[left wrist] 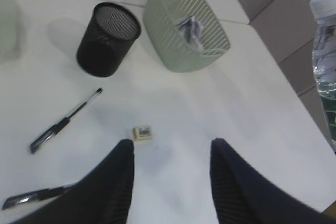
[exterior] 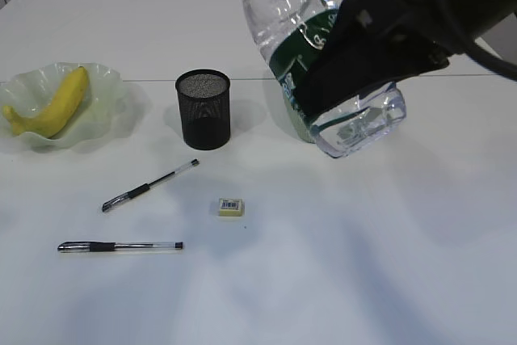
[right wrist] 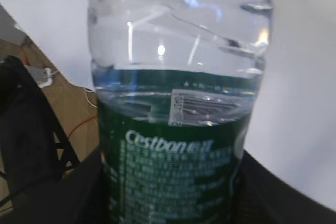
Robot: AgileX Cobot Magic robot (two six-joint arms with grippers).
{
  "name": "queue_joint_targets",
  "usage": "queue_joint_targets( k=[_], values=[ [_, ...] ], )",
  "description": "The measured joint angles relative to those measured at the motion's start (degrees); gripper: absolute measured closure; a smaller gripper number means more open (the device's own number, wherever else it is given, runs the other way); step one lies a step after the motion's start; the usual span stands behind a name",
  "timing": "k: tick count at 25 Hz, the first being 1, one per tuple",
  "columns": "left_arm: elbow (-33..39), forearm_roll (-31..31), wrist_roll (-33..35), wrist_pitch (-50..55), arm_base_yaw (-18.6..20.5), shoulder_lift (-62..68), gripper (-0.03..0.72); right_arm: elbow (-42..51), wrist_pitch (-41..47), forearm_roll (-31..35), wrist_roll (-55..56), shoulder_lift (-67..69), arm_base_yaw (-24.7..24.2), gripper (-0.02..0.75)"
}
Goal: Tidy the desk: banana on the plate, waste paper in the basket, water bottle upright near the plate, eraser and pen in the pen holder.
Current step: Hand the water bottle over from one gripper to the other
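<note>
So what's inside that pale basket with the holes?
Inside the basket, a crumpled piece of waste paper shows just over the near rim, seen from the left wrist camera. The basket's near wall hides its floor, so anything lying lower down can't be seen.

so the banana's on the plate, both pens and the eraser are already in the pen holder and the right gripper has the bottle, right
Not quite. The pens and the eraser lie on the table, not in the pen holder, as the exterior view shows. The rest holds: the banana is on the plate and the right gripper has the bottle.
</note>
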Motion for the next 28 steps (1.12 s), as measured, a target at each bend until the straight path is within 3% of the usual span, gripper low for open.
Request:
queue_joint_targets(
  k=[5,12,19,28],
  values=[
    [0.0,-8.56,8.42,2.22,0.0,0.0,0.35,0.03,0.0,3.93,-2.27,-1.76,1.24,0.343],
    [0.0,-19.35,19.16,7.19,0.0,0.0,0.35,0.13,-0.85,4.99,-5.19,-1.75,8.29,0.343],
    [0.0,-27.03,30.28,15.24,0.0,0.0,0.349,0.13,-2.77,13.67,-12.34,-1.75,8.54,0.343],
    [0.0,-37.94,36.5,17.93,0.0,0.0,0.173,0.13,-5.0,22.75,-18.64,-1.75,8.54,0.343]
  ],
)
